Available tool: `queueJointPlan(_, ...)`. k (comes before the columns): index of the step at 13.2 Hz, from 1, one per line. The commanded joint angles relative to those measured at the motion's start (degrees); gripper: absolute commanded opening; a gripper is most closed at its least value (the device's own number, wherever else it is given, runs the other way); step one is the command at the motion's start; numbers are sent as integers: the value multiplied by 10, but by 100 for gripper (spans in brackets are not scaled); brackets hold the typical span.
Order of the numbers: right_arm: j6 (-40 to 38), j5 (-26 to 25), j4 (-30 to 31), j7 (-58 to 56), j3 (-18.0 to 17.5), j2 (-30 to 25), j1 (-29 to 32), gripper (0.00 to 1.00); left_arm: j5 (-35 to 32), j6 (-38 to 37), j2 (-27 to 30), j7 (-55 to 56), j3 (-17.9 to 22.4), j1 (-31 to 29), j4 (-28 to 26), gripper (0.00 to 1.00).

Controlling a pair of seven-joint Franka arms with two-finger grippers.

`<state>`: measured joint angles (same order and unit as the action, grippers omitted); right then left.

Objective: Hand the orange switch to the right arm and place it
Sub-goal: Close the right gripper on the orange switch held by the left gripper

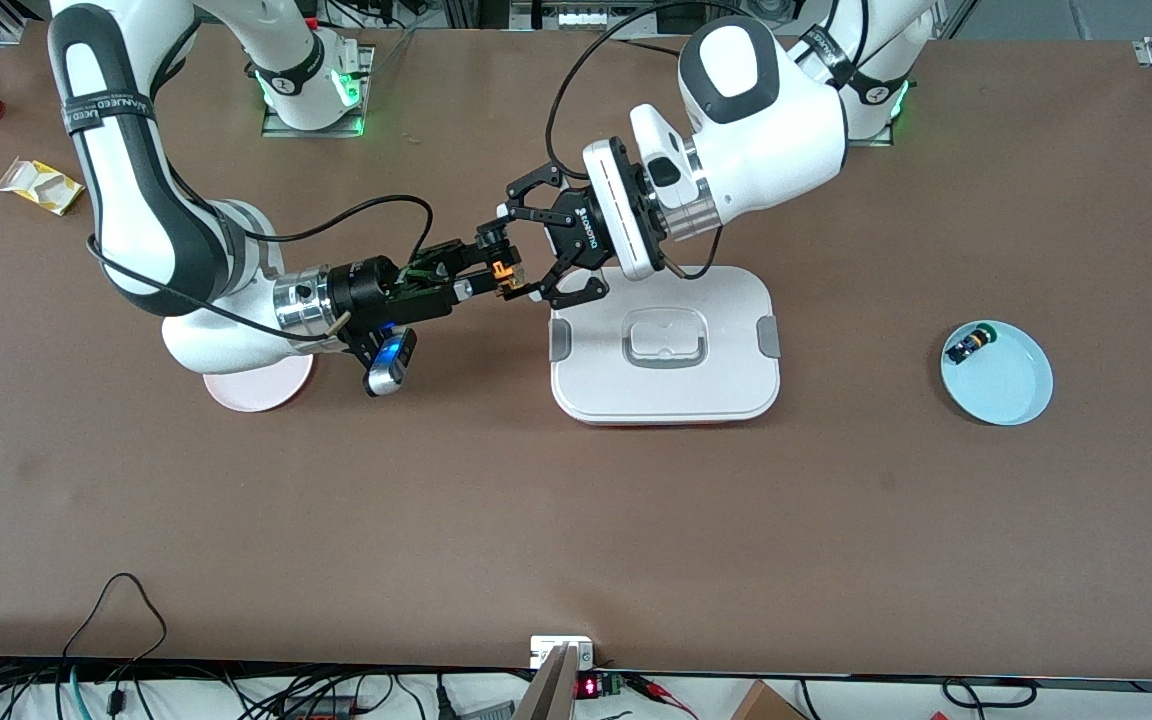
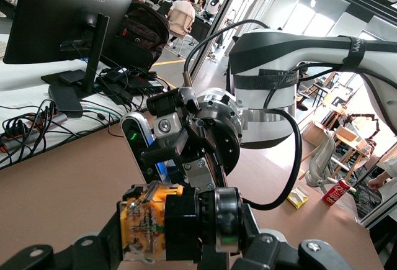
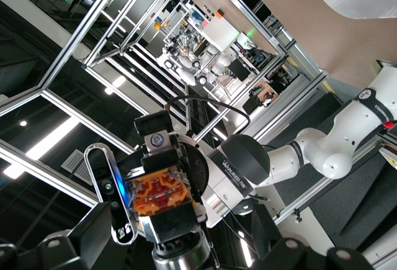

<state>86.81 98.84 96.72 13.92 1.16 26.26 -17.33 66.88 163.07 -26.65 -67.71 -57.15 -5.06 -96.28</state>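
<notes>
The orange switch hangs in the air between the two grippers, over the table beside the white box's corner. My left gripper, with the black linkage fingers, is shut on the switch; its fingers press on both ends of it in the left wrist view. My right gripper, slim and black, meets it from the right arm's end of the table. In the right wrist view the switch sits between my right fingers, which stand apart from it, so that gripper is open.
A white lidded box lies mid-table under the left wrist. A pale blue plate toward the left arm's end holds a black-and-blue part with a green cap. A pink plate lies under the right arm. A yellow packet lies near the table's end.
</notes>
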Motion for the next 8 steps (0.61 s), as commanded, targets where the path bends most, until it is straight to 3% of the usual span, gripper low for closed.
queueJointPlan(1, -36, 12, -13, -2, 0, 15, 10, 100, 21, 11, 5, -4, -6, 0, 0, 30)
queueJointPlan(8, -34, 52, -16, -6, 0, 25, 5, 100, 21, 11, 5, -3, -6, -1, 0, 31)
